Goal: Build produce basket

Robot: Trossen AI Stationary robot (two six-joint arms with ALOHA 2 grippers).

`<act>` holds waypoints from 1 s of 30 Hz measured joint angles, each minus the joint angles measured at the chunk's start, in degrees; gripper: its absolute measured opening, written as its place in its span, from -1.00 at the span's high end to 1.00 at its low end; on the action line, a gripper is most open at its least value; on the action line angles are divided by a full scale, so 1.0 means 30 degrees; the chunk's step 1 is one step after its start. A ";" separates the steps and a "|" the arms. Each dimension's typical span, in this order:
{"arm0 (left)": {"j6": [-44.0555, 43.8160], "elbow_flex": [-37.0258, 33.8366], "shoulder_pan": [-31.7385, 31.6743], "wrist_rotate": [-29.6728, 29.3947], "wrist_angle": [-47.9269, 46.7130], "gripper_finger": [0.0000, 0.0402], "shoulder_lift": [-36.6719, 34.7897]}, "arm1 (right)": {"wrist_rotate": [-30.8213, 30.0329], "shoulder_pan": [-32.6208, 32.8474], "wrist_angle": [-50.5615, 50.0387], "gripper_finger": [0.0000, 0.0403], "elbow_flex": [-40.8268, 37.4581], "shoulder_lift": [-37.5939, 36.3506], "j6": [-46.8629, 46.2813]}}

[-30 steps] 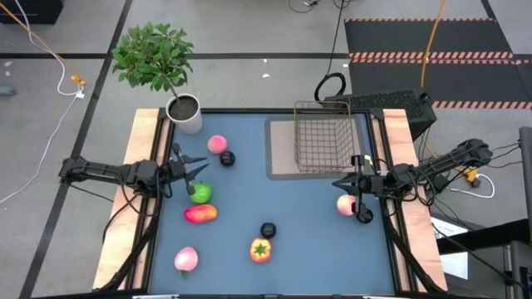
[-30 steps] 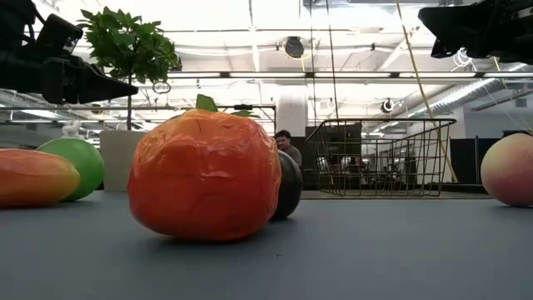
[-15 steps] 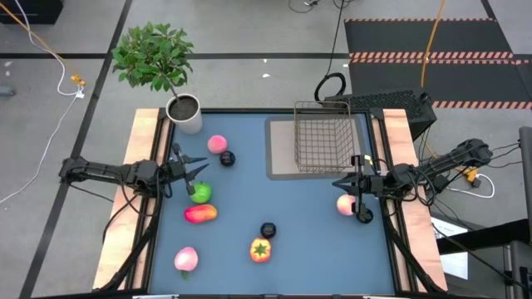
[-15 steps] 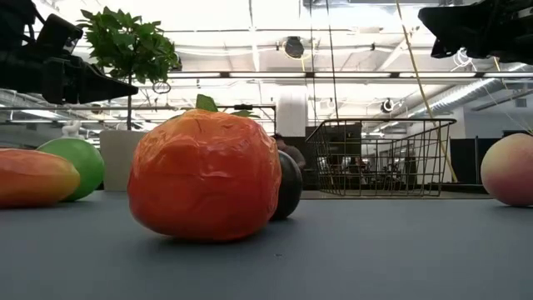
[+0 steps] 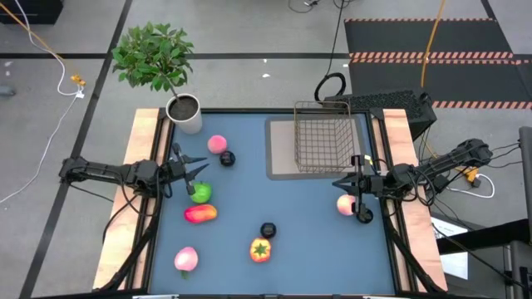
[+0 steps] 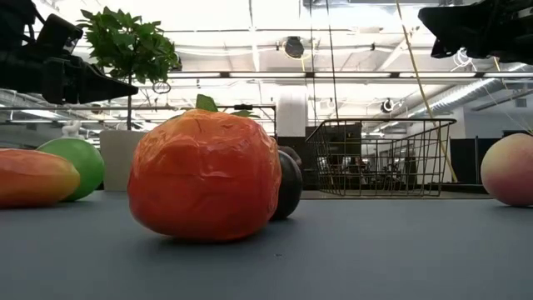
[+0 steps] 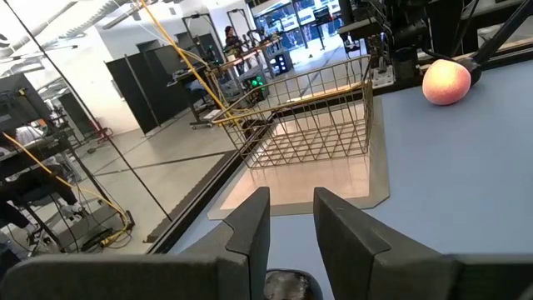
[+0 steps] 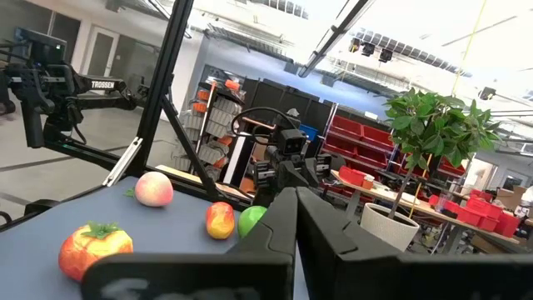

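The wire basket [image 5: 322, 137] stands at the table's far right on a grey mat and shows in the left wrist view [image 7: 308, 125]. Produce lies loose on the blue table: a pink peach [image 5: 217, 144], a dark ball [image 5: 228, 159], a green apple [image 5: 201, 193], a red-orange piece [image 5: 200, 213], another peach [image 5: 186, 259], the orange pepper [image 5: 260, 249], a second dark ball [image 5: 268, 230], and a peach [image 5: 346, 204] at the right. My left gripper [image 5: 199, 170] is open above the table, just beyond the apple. My right gripper [image 5: 337, 183] is shut, just beyond the right peach.
A white pot [image 5: 184, 113] with a leafy plant [image 5: 155, 55] stands at the far left corner. Wooden rails [image 5: 143, 166] run along the table's left and right sides. Bare blue surface [image 5: 283, 199] lies in the middle between the arms.
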State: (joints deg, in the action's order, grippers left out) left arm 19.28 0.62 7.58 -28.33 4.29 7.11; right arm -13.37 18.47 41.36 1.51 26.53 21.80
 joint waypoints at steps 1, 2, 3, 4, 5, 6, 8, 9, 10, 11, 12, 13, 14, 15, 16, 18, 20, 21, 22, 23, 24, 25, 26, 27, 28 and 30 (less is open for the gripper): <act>0.0004 0.0007 0.0000 0.0004 0.0000 0.52 0.0000 | -0.0005 -0.0002 -0.0002 1.00 0.0001 0.0002 0.0135; 0.0004 0.0007 0.0002 -0.0003 -0.0005 0.52 0.0000 | -0.0005 -0.0002 0.0001 1.00 0.0004 0.0006 0.0347; 0.0004 0.0001 -0.0003 0.0002 -0.0001 0.52 0.0000 | 0.0001 -0.0003 0.0033 1.00 -0.0003 0.0006 0.0541; 0.0004 0.0007 -0.0002 -0.0013 0.0002 0.52 0.0000 | -0.0002 0.0001 0.0149 1.00 0.0004 0.0006 0.0561; 0.0005 0.0004 0.0001 -0.0083 0.0037 0.52 0.0000 | 0.0001 0.0004 0.0197 1.00 -0.0003 -0.0001 0.0521; 0.0059 0.0000 -0.0003 -0.0101 0.0069 0.52 0.0000 | -0.0003 0.0000 0.0219 1.00 0.0002 -0.0006 0.0381; 0.0570 0.0006 0.0004 -0.0111 0.0184 0.52 0.0000 | 0.0025 0.0000 0.0236 1.00 0.0002 -0.0001 -0.0364; 0.0586 0.0006 -0.0002 -0.0118 0.0239 0.52 0.0000 | 0.0036 0.0003 0.0385 1.00 -0.0001 0.0006 -0.0726; 0.0194 0.0001 -0.0002 -0.0114 0.0320 0.52 0.0000 | -0.0019 -0.0001 0.0804 1.00 -0.0003 0.0015 -0.1059; -0.0681 0.0000 -0.0003 -0.0079 0.0455 0.52 0.0000 | -0.0253 -0.0007 0.1213 1.00 -0.0003 0.0013 -0.1599; -0.1783 0.0000 -0.0003 0.0053 0.0610 0.52 0.0000 | -0.0738 -0.0006 0.1555 1.00 -0.0003 0.0013 -0.2388; -0.2957 0.0002 0.0001 0.0176 0.0733 0.52 -0.0004 | -0.1391 -0.0006 0.1925 1.00 -0.0003 0.0009 -0.3272; -0.3977 0.0000 0.0003 0.0252 0.0857 0.52 -0.0004 | -0.2329 -0.0010 0.2198 1.00 -0.0003 0.0010 -0.4046; -0.4535 0.0000 -0.0018 0.0249 0.1097 0.52 0.0000 | -0.3406 -0.0010 0.2325 1.00 -0.0003 0.0075 -0.4794; -0.4809 0.0000 -0.0068 0.0215 0.1454 0.52 0.0000 | -0.4626 -0.0018 0.2322 1.00 -0.0003 0.0192 -0.5564; -0.4963 0.0000 -0.0194 0.0063 0.2263 0.52 0.0000 | -0.6831 -0.0057 0.2281 1.00 -0.0003 0.0568 -0.6793; -0.4639 0.0000 -0.0322 0.0049 0.3225 0.52 0.0000 | -0.7677 -0.0274 0.2295 1.00 -0.0003 0.1094 -0.7310; -0.4227 0.0000 -0.0423 0.0039 0.3808 0.52 0.0000 | -0.7733 -0.0401 0.2316 1.00 -0.0003 0.1399 -0.7661; -0.3772 0.0000 -0.0539 0.0030 0.4422 0.52 0.0000 | -0.7658 -0.0558 0.2344 1.00 -0.0003 0.1732 -0.7975; -0.3280 0.0000 -0.0661 -0.0013 0.5024 0.52 0.0000 | -0.7517 -0.0715 0.2541 1.00 0.0003 0.2044 -0.8183; -0.2740 0.0000 -0.0795 -0.0024 0.5706 0.52 0.0000 | -0.7510 -0.0857 0.2844 1.00 0.0090 0.2370 -0.8340; -0.2349 0.0000 -0.0929 -0.0042 0.6448 0.52 0.0000 | -0.7514 -0.1025 0.2998 1.00 0.0281 0.2630 -0.8403; -0.2232 0.0000 -0.1071 -0.0076 0.7154 0.52 0.0000 | -0.7529 -0.1198 0.3184 1.00 0.0500 0.2851 -0.8322; -0.2325 0.0000 -0.1178 -0.0076 0.7716 0.52 0.0000 | -0.7525 -0.1358 0.3409 1.00 0.0696 0.3102 -0.8060; -0.2612 0.0000 -0.1265 -0.0082 0.8189 0.52 0.0000 | -0.7497 -0.1487 0.3387 1.00 0.1081 0.3342 -0.7855; -0.3519 0.0000 -0.1406 -0.0076 0.9094 0.52 0.0000 | -0.6505 -0.1654 0.3698 1.00 0.2253 0.3734 -0.7534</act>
State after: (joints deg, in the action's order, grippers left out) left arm 8.72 0.62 3.36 -28.56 31.58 7.11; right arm -32.88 13.51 52.46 8.27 37.73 -0.80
